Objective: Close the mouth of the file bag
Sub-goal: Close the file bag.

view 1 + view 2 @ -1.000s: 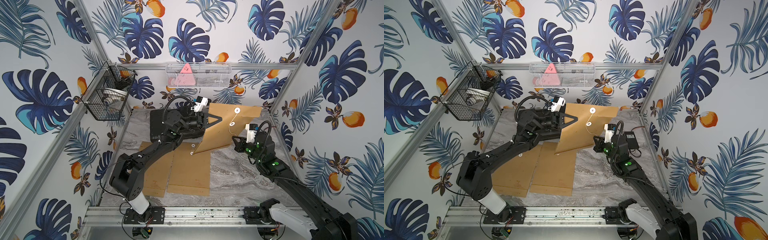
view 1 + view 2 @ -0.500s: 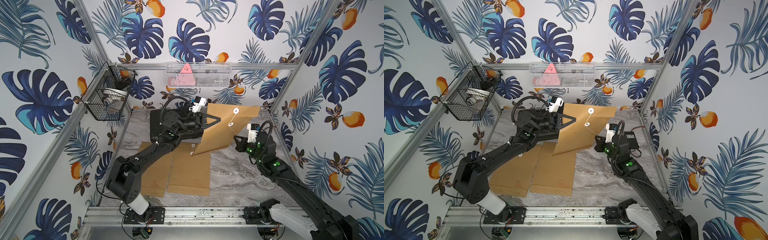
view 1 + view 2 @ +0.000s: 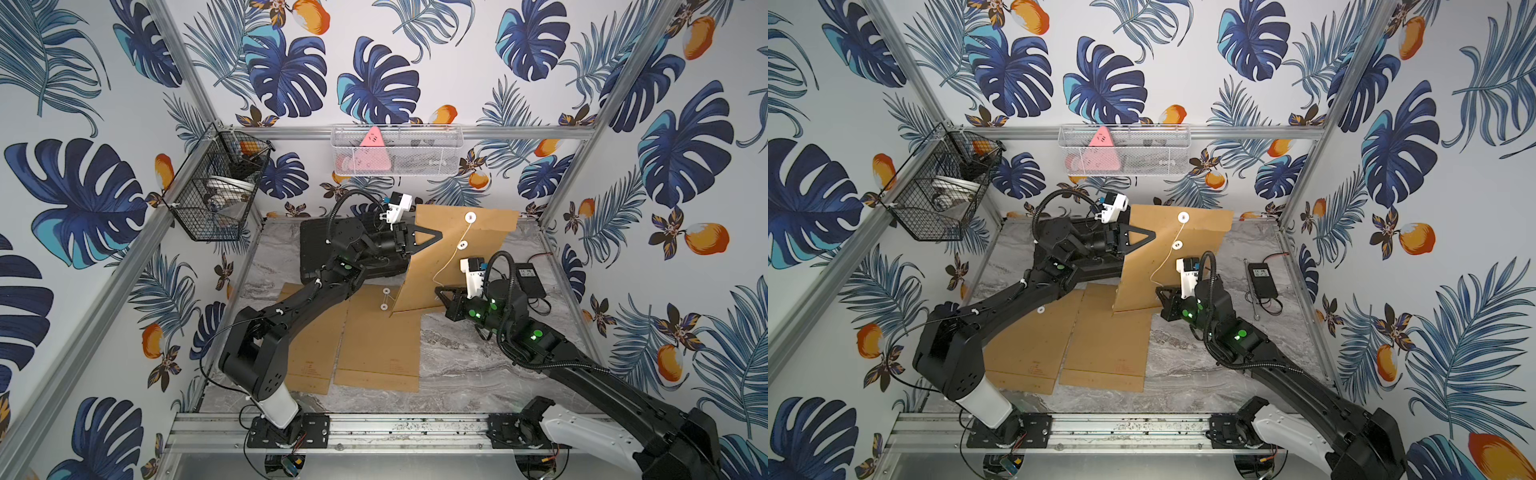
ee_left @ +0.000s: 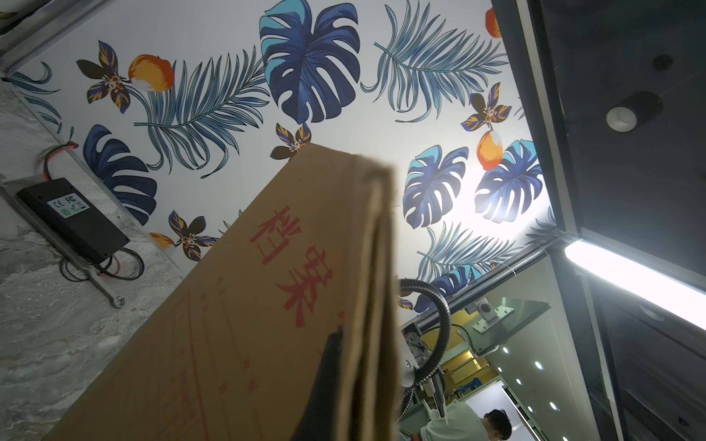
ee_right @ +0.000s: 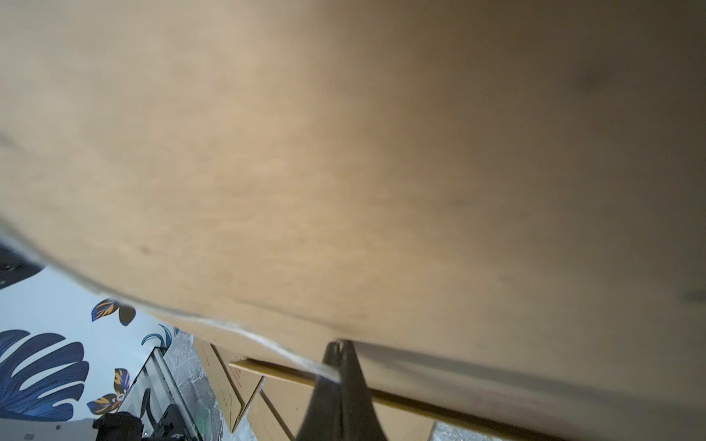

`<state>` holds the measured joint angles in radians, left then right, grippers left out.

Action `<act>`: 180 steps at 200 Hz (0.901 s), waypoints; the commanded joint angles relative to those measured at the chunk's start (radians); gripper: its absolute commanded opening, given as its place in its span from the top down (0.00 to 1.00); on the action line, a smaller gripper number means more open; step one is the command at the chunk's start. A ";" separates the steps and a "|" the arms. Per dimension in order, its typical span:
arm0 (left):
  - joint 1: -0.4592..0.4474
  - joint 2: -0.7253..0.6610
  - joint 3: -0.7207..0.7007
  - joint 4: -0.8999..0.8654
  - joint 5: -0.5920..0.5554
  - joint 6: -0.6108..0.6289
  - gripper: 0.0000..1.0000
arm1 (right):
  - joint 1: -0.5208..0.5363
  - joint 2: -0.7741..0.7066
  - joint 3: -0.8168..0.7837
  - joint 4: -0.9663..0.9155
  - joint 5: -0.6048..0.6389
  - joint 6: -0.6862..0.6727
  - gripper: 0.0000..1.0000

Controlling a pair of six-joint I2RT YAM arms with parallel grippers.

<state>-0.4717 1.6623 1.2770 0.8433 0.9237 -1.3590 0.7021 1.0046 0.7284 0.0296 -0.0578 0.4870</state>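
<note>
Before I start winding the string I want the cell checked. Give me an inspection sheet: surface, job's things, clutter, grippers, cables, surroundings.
Surface: marble tabletop, no spills seen.
Job's things: file bag held up, steeply tilted; its string runs from the upper disc down to the right gripper and is not seen wound on the lower one.
Clutter: two spare file bags lying flat; black case at the back.
Grippers: left gripper shut on the file bag's edge; right gripper shut on the string.
Cables: power adapter with loose leads near the right wall.
Surroundings: black wire basket and white mesh basket on the walls.
</note>
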 commanded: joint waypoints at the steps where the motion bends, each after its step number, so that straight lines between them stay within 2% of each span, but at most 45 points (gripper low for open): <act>1: 0.000 0.003 0.012 0.010 -0.044 0.035 1.00 | 0.048 0.024 0.015 0.054 0.059 0.015 1.00; 35: -0.003 0.000 0.013 -0.009 -0.052 0.046 1.00 | 0.111 0.082 0.032 0.086 0.078 0.021 1.00; 77: -0.012 0.000 0.010 -0.025 -0.043 0.062 1.00 | 0.138 0.123 0.064 0.099 0.080 0.018 1.00; 180: -0.024 0.009 0.015 -0.016 -0.033 0.063 1.00 | 0.211 0.191 0.110 0.185 -0.037 0.013 1.00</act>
<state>-0.4950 1.6695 1.2789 0.7883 0.8841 -1.3067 0.8986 1.1812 0.8261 0.1642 -0.0635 0.5041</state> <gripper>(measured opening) 0.066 0.049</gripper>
